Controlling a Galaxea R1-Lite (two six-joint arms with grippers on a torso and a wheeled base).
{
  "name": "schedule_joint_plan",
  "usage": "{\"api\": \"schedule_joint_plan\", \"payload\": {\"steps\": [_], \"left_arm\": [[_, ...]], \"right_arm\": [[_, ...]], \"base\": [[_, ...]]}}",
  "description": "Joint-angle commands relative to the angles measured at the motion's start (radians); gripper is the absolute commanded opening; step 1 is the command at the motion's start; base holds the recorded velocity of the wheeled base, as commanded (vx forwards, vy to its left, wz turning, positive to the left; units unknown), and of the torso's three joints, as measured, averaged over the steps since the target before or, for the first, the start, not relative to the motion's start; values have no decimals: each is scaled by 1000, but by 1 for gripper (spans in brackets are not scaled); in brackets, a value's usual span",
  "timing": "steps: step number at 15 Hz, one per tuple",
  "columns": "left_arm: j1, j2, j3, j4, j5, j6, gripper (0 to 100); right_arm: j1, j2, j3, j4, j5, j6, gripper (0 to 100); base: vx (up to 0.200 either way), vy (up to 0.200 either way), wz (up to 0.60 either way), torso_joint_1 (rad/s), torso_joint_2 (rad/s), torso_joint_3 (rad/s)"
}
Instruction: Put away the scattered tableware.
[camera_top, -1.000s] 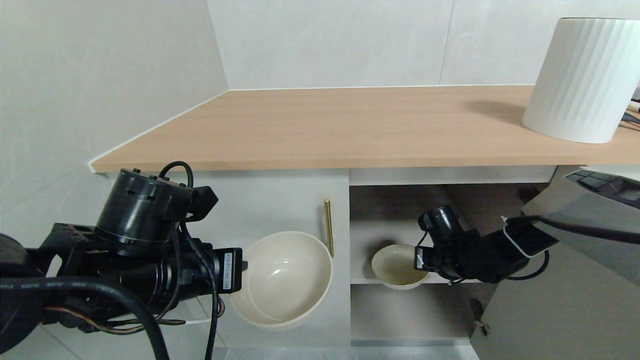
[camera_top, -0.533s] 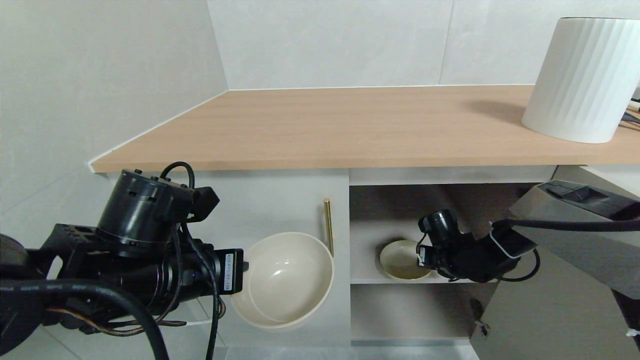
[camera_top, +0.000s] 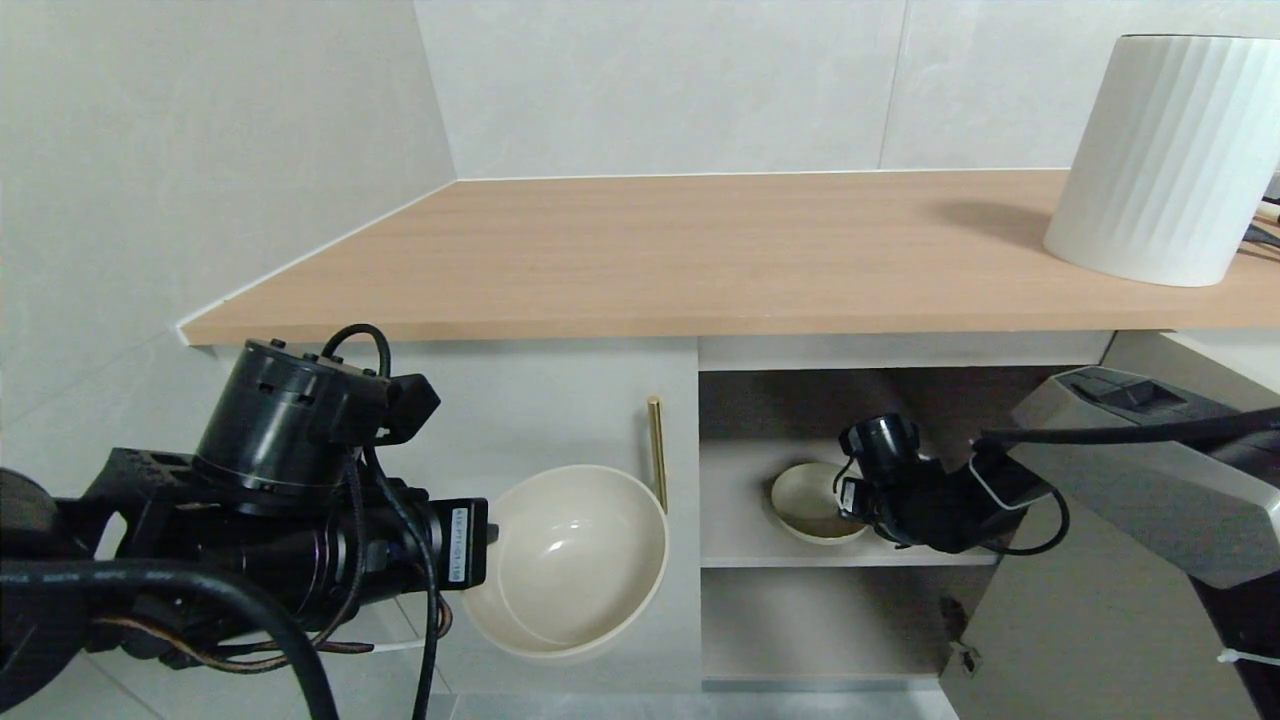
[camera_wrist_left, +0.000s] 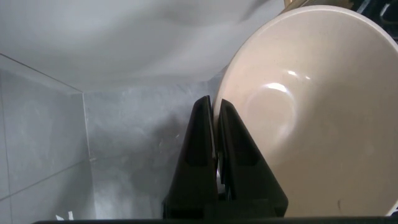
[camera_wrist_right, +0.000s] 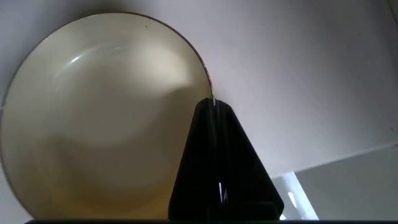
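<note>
Head view. Low on the left, left end effector (camera_top: 480, 585) clamped on the rim of the large bowl (camera_top: 565, 560). Bowl held tilted, hollow toward the camera, in front of the closed cabinet door (camera_top: 540, 400) and just below the gold handle (camera_top: 656, 450). To the right, inside the open cabinet compartment, right end effector (camera_top: 846, 500) gripping the small bowl (camera_top: 806, 498) by its right-hand rim, at the shelf (camera_top: 740, 545). Cannot tell whether resting on the board or held just above it. Higher up, on the wooden tabletop (camera_top: 700, 250), at the far right, a white ribbed container (camera_top: 1165, 160) standing upright.

Left wrist view. Two black fingers (camera_wrist_left: 200, 137) pressed close together, the rim of the large bowl (camera_wrist_left: 305, 112) pinched between them. Cream inside of the bowl facing the camera, with a bright glint on it.

Right wrist view. Black fingers (camera_wrist_right: 202, 143) closed tight on the thin rim of the small bowl (camera_wrist_right: 99, 106). Pale yellowish hollow of the bowl in full sight, with a plain light shelf board (camera_wrist_right: 298, 68) behind.
</note>
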Motion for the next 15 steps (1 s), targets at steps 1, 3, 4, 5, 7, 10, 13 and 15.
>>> {"api": "schedule_joint_plan", "payload": {"steps": [1,3,4,5,7,10,13,15], "left_arm": [[0,1,0,0,0,0,0],[0,1,0,-1,0,0,0],[0,1,0,-1,0,0,0],[0,-1,-2,-1,0,0,0],[0,-2,-2,0,0,0,0],[0,-2,-2,-1,0,0,0],[0,1,0,-1,0,0,0],[-6,8,3,-1,0,26,0]], "right_arm": [[0,5,-1,-7,0,0,0],[0,5,-2,-9,0,0,0],[0,5,-2,-9,0,0,0],[0,5,-2,-9,0,0,100],[0,6,-5,-9,0,0,100],[0,5,-10,-9,0,0,100],[15,-61,45,-9,1,17,100],[63,-191,173,-9,23,14,100]], "base": [[0,0,0,0,0,0],[0,0,0,0,0,0],[0,0,0,0,0,0],[0,0,0,0,0,0],[0,0,0,0,0,0],[0,0,0,0,0,0],[0,0,0,0,0,0],[0,0,0,0,0,0]]}}
